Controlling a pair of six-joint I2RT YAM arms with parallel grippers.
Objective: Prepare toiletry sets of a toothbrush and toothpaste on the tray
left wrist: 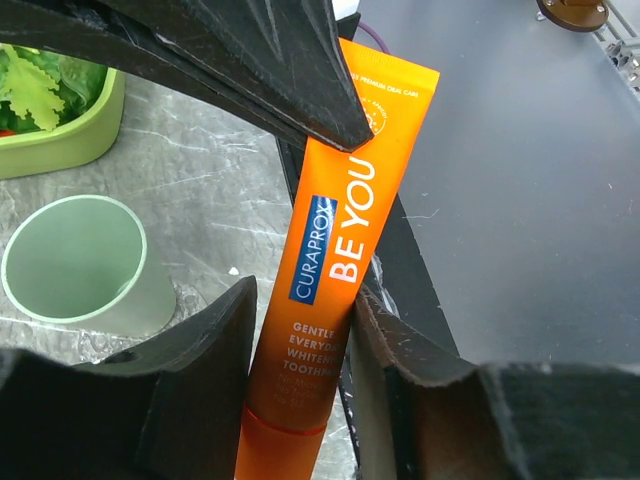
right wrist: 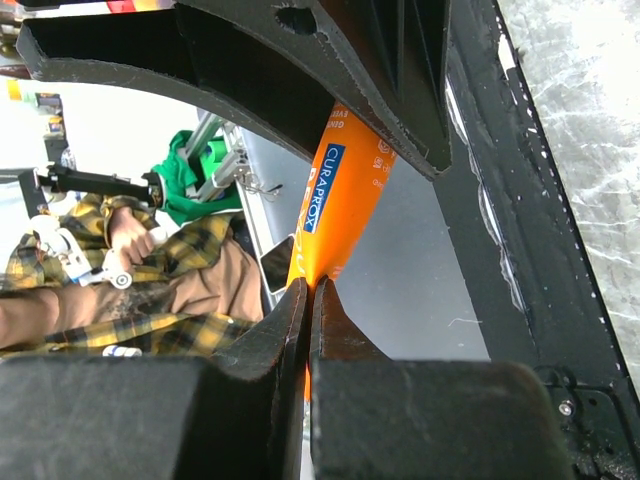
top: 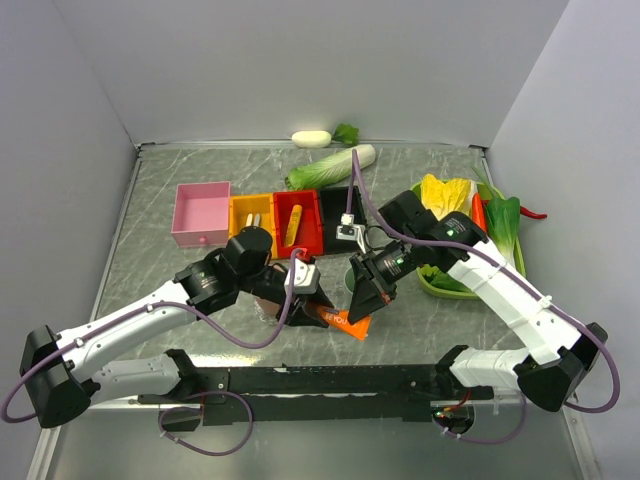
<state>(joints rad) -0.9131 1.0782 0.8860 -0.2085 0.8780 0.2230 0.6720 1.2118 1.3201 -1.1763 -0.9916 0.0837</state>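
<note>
The right jaws pinch the crimped end of the orange toothpaste (left wrist: pixel 335 230). The left jaws sit against both its sides near the cap, gripping it.

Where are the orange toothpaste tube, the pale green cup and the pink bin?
Toothpaste tube (left wrist: pixel 340 250): left wrist view, on its printed middle.
Cup (left wrist: pixel 155 290): left wrist view, on its outer wall.
Pink bin (top: pixel 190 237): top view, on its near wall.

toothpaste (left wrist: pixel 350 220): orange, clasped by left pincer (left wrist: pixel 305 300) | pale green cup (left wrist: pixel 75 265): upright, left of it
</note>
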